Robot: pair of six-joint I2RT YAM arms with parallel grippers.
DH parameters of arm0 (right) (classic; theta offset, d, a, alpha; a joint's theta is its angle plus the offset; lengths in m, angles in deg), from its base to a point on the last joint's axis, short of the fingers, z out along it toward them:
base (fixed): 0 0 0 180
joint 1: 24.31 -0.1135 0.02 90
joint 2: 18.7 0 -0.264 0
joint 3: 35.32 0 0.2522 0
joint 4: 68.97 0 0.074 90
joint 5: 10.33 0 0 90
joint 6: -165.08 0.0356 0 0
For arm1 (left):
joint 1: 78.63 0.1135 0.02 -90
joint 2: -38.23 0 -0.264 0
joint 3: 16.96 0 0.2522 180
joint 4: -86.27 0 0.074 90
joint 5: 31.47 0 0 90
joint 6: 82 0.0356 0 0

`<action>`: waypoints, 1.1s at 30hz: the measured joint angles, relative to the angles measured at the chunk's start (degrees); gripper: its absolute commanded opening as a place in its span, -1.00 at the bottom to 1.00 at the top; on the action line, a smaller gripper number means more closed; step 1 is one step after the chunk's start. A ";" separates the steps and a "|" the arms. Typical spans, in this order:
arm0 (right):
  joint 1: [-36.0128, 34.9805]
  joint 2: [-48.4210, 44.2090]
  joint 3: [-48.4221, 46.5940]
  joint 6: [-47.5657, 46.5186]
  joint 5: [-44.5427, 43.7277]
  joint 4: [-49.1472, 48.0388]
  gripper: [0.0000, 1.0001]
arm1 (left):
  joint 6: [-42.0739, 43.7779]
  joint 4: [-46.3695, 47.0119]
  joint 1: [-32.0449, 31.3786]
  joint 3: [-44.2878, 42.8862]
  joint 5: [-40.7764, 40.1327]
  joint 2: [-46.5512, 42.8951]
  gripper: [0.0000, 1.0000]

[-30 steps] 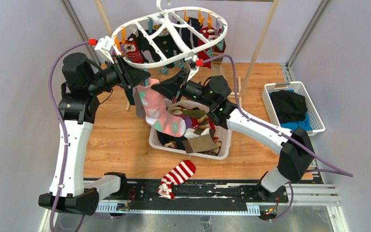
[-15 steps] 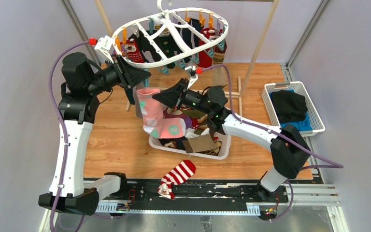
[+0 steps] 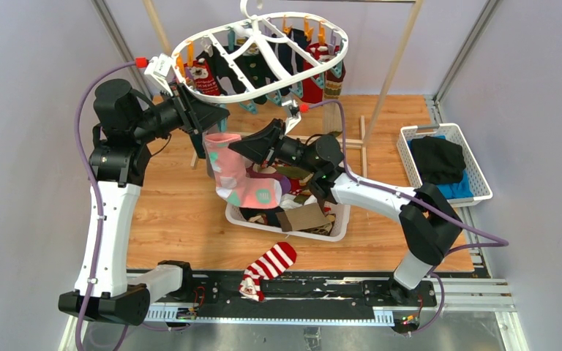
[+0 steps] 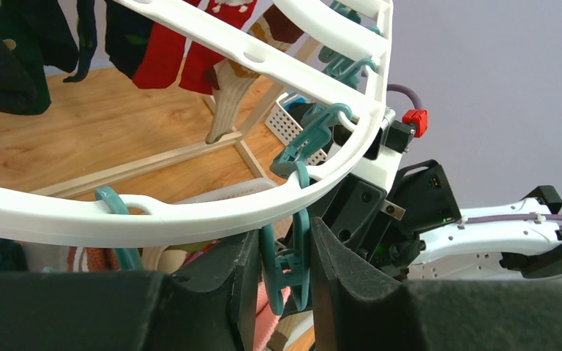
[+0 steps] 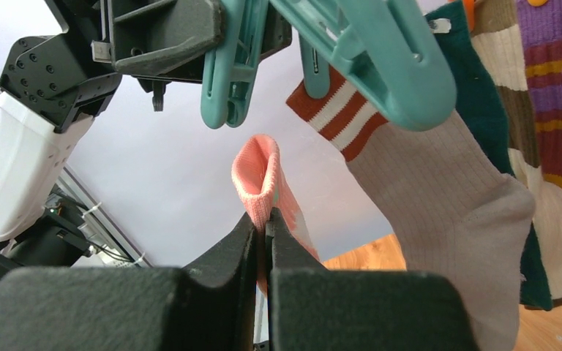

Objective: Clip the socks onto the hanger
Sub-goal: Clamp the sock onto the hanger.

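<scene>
Plainly, right hand [image 5: 265,228] pinches pink sock [image 5: 258,172] beneath teal clothespin [image 5: 228,69].

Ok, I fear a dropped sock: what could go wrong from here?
The right gripper pinches only the cuff edge of the pink sock; it could slip out.
The cuff sits below the teal clothespin in the left gripper, not between its jaws; clipping now would likely miss.
The hanger is held by the left gripper at just one clothespin and could still swing.
</scene>
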 measured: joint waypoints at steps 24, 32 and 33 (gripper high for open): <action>0.74 4.44 -1.60 10.05 4.87 -9.66 -1.00 | -0.20 0.04 0.72 0.00 1.51 0.63 -1.00; 1.60 6.84 -2.89 13.73 7.04 -12.61 -1.00 | -0.39 0.11 1.25 0.00 2.75 0.63 -1.00; 1.60 7.04 -3.10 13.94 7.15 -12.57 -1.00 | -0.44 0.15 1.29 0.00 2.82 0.63 -1.00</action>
